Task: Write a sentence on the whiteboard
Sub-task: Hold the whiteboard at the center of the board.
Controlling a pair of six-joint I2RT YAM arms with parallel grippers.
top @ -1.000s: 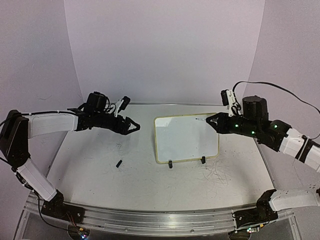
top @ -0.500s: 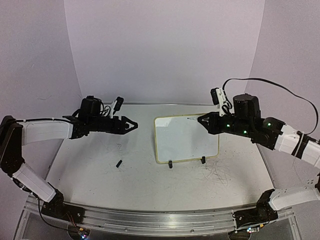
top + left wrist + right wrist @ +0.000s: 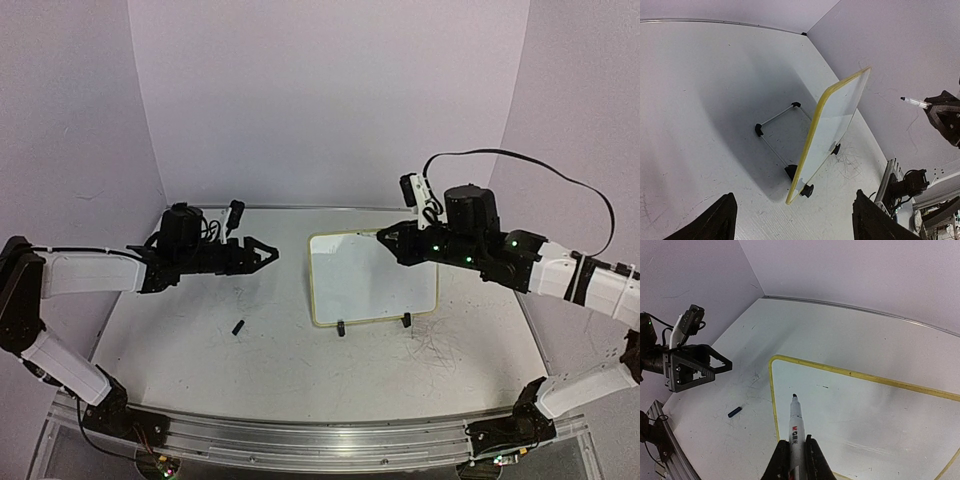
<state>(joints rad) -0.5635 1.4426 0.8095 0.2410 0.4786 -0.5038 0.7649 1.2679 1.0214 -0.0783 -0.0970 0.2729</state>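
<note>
The small rectangular whiteboard with a thin pale-yellow frame [image 3: 372,276] stands mid-table, a little to the right of centre. It is propped on a thin wire stand with black feet [image 3: 771,131], so its face leans back and looks up towards the arms, a slope that suits a pen coming from above and in front. No sentence shows on it yet, only a dark speck or two near the top edge.

The right gripper [image 3: 384,237] is clenched on a white-barrelled marker with a dark tip [image 3: 795,432]. It pinches the barrel well back from the tip so the tip projects clear of the fingers and shows in the wrist camera. The tip points at the upper left part of the board, which is probably where a first line would begin. In the left wrist view it hangs in the air off the board's face, so I judge that writing has not started.

The left gripper [image 3: 268,251] is spread wide and holds nothing. It hovers over the scuffed grey tabletop [image 3: 190,350], to the left of the board and apart from it (perhaps placed to steady the frame, though nothing confirms that). A small dark cylindrical piece [image 3: 239,327], likely the marker's cap, lies on the table nearer the arms.
</note>
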